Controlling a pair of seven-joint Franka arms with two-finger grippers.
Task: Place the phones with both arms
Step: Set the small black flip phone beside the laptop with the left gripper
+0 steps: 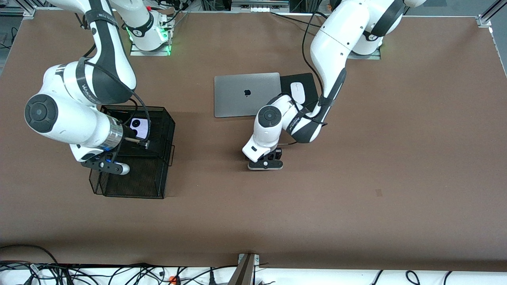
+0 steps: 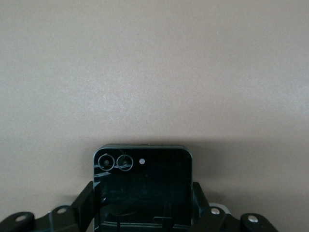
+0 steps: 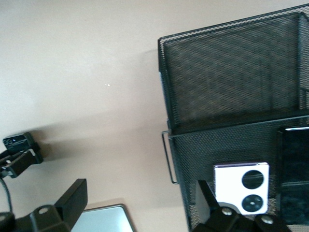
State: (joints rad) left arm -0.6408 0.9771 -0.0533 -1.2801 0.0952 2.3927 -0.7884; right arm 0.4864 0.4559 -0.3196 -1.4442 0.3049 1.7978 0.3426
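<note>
Right gripper [image 1: 138,141] [image 3: 140,205]: spread wide and holding nothing, hanging over the black mesh basket [image 1: 166,118] [image 3: 166,96] at the right arm's end of the table [image 1: 356,178]. Below it, inside the basket, a squarish lilac-white phone [image 1: 139,127] [image 3: 241,187] with two black circles, lying flat just beside a long black slab phone [image 3: 294,169].

Left gripper [image 1: 266,159] [image 2: 143,210]: down at mid-table, nearer the front camera than the grey laptop [image 1: 246,94], clamped, by the look of it, on the two side edges of the squarish black phone [image 2: 142,186]. Glossy and dark, that one, lying flat, twin lenses along the edge pointing away from the wrist. Basket well apart from it, toward the right arm's end; likely a long sideways carry.
</note>
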